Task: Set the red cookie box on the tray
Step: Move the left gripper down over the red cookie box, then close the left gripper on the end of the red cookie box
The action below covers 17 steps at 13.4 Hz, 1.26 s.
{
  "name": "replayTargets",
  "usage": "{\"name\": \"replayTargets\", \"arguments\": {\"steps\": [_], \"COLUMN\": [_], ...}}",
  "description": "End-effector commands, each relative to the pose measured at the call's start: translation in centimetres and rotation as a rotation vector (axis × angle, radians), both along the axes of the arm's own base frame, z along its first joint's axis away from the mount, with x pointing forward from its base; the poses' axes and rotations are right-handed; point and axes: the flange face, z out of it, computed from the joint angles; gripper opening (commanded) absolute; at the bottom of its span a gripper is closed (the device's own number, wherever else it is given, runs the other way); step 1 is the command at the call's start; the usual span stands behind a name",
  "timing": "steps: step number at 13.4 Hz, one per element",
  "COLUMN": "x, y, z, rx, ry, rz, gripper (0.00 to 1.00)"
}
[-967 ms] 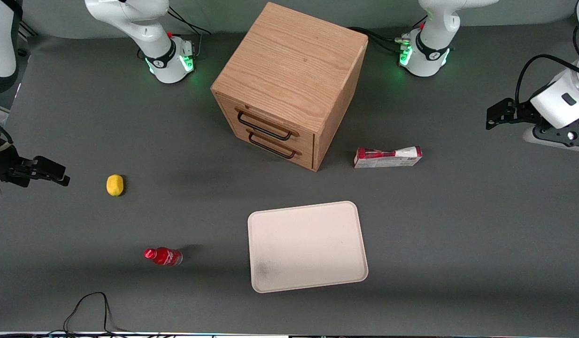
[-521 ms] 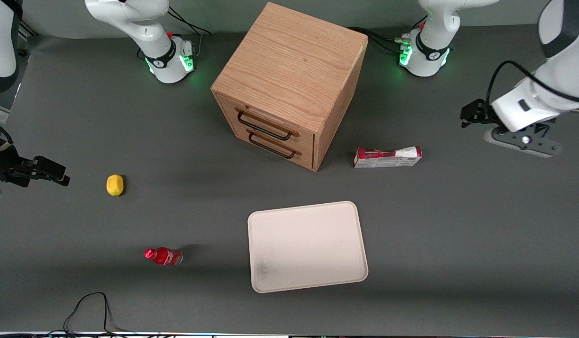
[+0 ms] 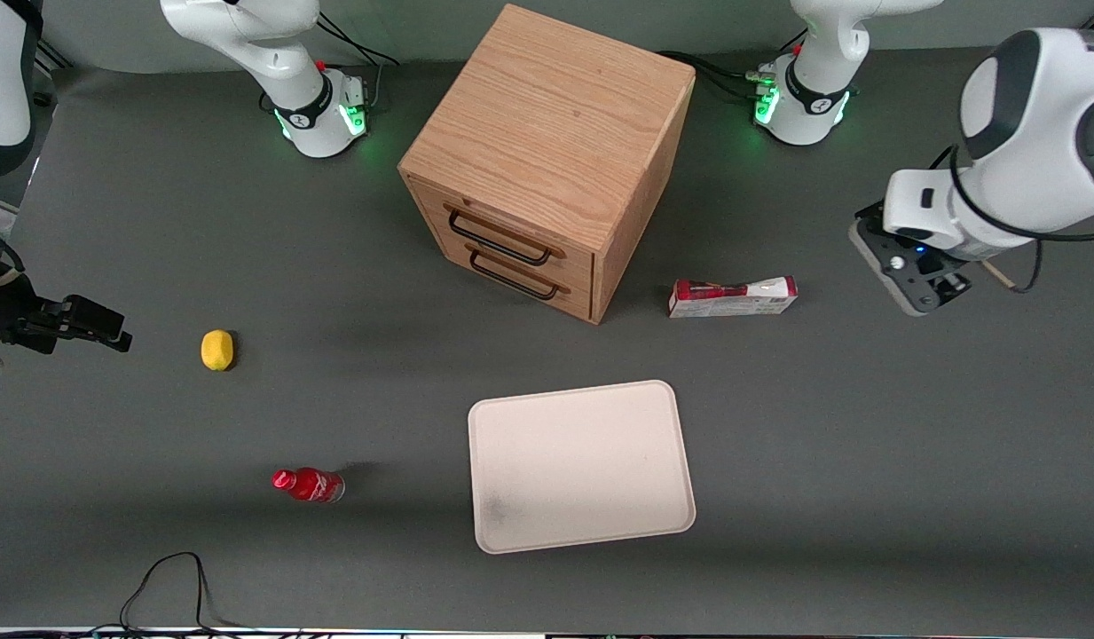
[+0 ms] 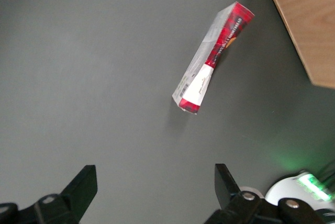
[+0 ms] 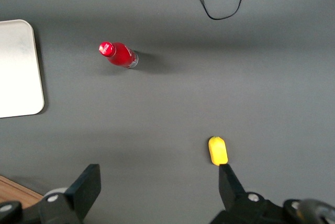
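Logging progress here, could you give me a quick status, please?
Gripper open, above the table, short of red cookie box. Box lies beside the cabinet, off the tray. Nothing between.

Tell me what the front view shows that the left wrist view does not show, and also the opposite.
Unlike the left wrist view, the front view shows the tray, the small red bottle, the yellow object and the drawer fronts of the wooden cabinet.

Only the left wrist view gives a close look at the gripper with its fingers spread open and nothing between them, above bare table apart from the box.

Both show the red cookie box lying on the table beside the cabinet, not yet on the tray.
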Motion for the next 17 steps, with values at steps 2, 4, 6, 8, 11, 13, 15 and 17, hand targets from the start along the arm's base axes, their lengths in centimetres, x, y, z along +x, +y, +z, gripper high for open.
{"name": "replayTargets", "arguments": {"steps": [2, 4, 6, 8, 11, 13, 15, 17], "x": [-2.7, -4.9, -6.9, -8.5, -9.7, -9.8, -9.9, -9.8], "y": [-6.7, -9.0, -9.6, -9.6, -10.4, -10.7, -10.8, -10.9], "z": [-3.4, -6.3, -10.2, -13.5, -17.0, -18.6, -20.0, -20.9], "rx": [-0.013, -0.007, -0.017, -0.054, -0.075, -0.095, -0.108, -0.118], "ry": [-0.052, -0.059, -0.075, -0.098, -0.139, -0.163, -0.172, -0.179], "rz": [-0.201, -0.251, -0.263, -0.238, -0.253, -0.257, -0.256, -0.256], "gripper": [1.0, 1.0, 1.0, 0.99, 0.97, 0.97, 0.97, 0.94]}}
